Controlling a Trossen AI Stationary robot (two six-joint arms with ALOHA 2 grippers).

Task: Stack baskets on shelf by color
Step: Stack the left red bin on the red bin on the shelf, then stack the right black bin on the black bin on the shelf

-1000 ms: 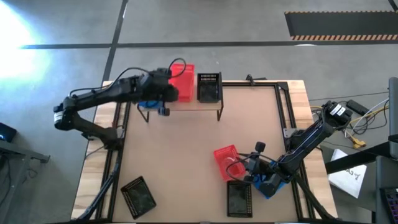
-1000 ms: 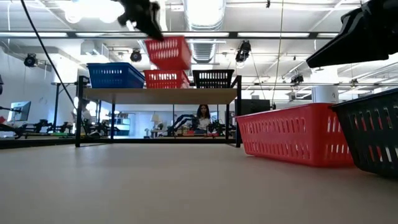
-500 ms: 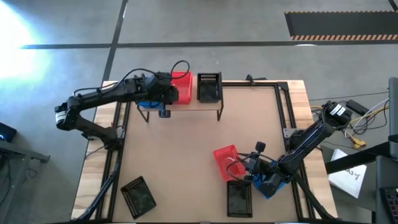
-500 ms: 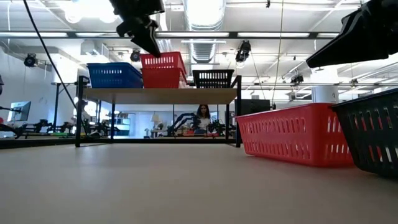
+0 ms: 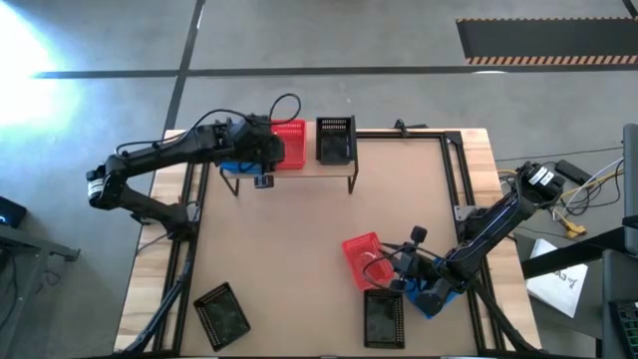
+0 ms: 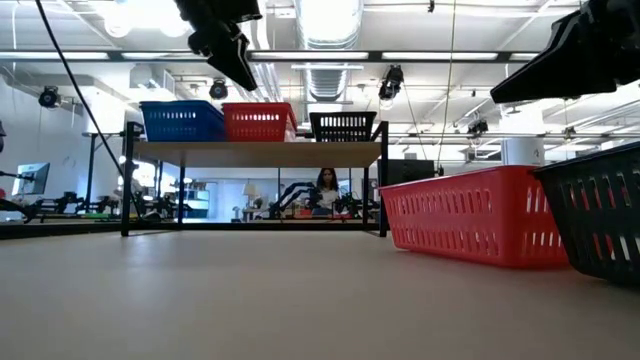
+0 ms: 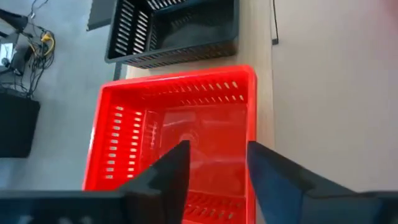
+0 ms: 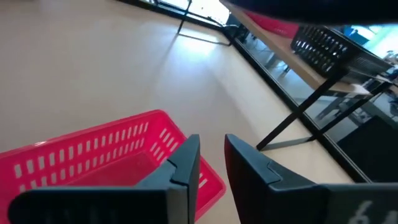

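no readable text, labels, brands or numbers anywhere except a number on the right gripper

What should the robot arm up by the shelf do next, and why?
Probably lift the left gripper straight up and away. Its fingers look open, and the red basket already sits level in the other red one on the shelf between the blue basket and the black basket.

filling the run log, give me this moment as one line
left gripper: open above red baskets on shelf | right gripper: mostly shut by floor-level red basket

Shelf (image 6: 255, 153) bearing four baskets (image 6: 258, 122)
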